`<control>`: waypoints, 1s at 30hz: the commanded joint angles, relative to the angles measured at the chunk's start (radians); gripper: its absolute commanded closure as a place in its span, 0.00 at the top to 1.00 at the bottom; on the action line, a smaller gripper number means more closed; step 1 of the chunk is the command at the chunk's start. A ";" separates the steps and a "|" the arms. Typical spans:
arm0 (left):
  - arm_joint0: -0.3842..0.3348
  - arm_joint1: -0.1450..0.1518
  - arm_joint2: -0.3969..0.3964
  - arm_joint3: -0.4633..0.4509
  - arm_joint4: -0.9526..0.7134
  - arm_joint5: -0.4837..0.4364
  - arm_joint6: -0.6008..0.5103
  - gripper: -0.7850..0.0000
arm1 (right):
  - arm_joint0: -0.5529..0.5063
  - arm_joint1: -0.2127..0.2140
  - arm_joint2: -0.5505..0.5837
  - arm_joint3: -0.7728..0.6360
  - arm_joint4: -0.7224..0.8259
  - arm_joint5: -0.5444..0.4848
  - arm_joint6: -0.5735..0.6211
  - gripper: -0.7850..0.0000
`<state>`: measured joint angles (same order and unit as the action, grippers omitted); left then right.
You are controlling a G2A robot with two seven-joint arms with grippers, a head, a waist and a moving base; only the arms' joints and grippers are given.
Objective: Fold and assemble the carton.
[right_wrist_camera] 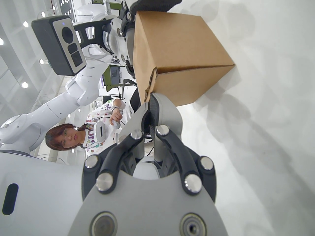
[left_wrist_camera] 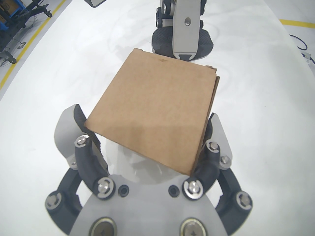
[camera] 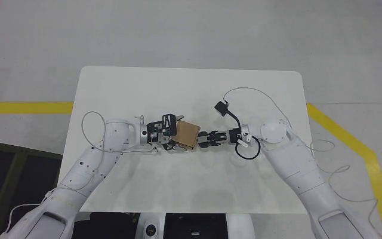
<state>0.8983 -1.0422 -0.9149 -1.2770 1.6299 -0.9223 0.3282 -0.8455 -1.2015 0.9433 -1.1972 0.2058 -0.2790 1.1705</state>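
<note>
A brown cardboard carton (camera: 187, 135) is held just above the white table (camera: 119, 89) between both arms, folded into a box shape. My left gripper (left_wrist_camera: 145, 128) is open around the carton (left_wrist_camera: 152, 104), with one finger (left_wrist_camera: 73, 121) at each side of its near end. From the opposite side, my right gripper (right_wrist_camera: 149, 105) is shut on a corrugated edge of the carton (right_wrist_camera: 182, 50) at a corner. In the left wrist view, the right gripper (left_wrist_camera: 183, 55) overlaps the carton's far edge. In the top view, the left gripper (camera: 169, 135) and right gripper (camera: 200, 140) meet at the carton.
The table (left_wrist_camera: 246, 99) is bare white all around the carton. Yellow floor tape (camera: 36, 107) runs past the table's sides. A loose cable (camera: 262, 95) arcs over the right arm.
</note>
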 commanded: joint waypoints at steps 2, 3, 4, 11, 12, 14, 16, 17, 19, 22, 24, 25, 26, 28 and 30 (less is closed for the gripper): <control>0.000 0.000 0.000 -0.001 -0.001 0.000 -0.002 1.00 | 0.007 -0.003 -0.009 0.009 0.005 -0.003 -0.003 0.00; 0.000 0.000 0.000 -0.002 -0.001 0.000 -0.001 1.00 | 0.009 -0.004 -0.011 0.011 0.006 -0.003 -0.003 0.00; 0.001 0.000 0.000 -0.002 -0.002 0.000 0.000 1.00 | 0.012 -0.005 -0.014 0.014 0.007 -0.004 -0.003 0.00; 0.002 0.000 -0.001 -0.002 -0.006 -0.003 0.000 1.00 | 0.027 -0.012 -0.030 0.037 0.017 -0.011 -0.005 0.00; 0.002 0.000 -0.002 -0.001 -0.009 -0.004 0.000 1.00 | 0.028 -0.013 -0.031 0.038 0.017 -0.012 -0.006 0.00; 0.002 0.001 -0.004 0.001 -0.012 -0.007 -0.002 1.00 | 0.029 -0.014 -0.032 0.042 0.020 -0.016 -0.005 0.00; 0.003 0.003 -0.010 0.003 -0.014 -0.009 -0.004 1.00 | 0.029 -0.013 -0.030 0.042 0.022 -0.017 -0.002 0.08; 0.005 0.004 -0.014 0.002 -0.014 -0.012 -0.004 1.00 | 0.029 -0.012 -0.027 0.040 0.022 -0.018 0.001 0.13; 0.011 0.009 -0.025 -0.001 -0.022 -0.030 0.002 1.00 | 0.025 -0.008 -0.016 0.038 0.021 -0.020 0.005 0.18; 0.022 0.018 -0.055 -0.018 -0.062 -0.082 0.004 1.00 | 0.016 0.000 0.005 0.026 0.016 -0.020 0.005 0.19; 0.033 0.026 -0.076 -0.037 -0.067 -0.090 -0.007 1.00 | 0.008 0.006 0.020 0.016 0.014 -0.020 0.004 0.20; 0.040 0.030 -0.087 -0.047 -0.067 -0.090 -0.013 1.00 | 0.003 0.009 0.028 0.011 0.015 -0.020 0.004 0.20; 0.048 0.036 -0.104 -0.060 -0.067 -0.090 -0.018 1.00 | -0.002 0.013 0.039 0.003 0.014 -0.021 0.004 0.21; 0.060 0.043 -0.128 -0.075 -0.072 -0.089 -0.022 1.00 | -0.008 0.017 0.053 -0.006 0.015 -0.025 0.004 0.22; 0.074 0.050 -0.157 -0.088 -0.088 -0.089 -0.025 1.00 | -0.014 0.023 0.071 -0.015 0.014 -0.036 0.002 0.23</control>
<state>0.9669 -0.9949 -1.0601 -1.3608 1.5483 -1.0116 0.3045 -0.8577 -1.1804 1.0078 -1.2092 0.2200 -0.3103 1.1729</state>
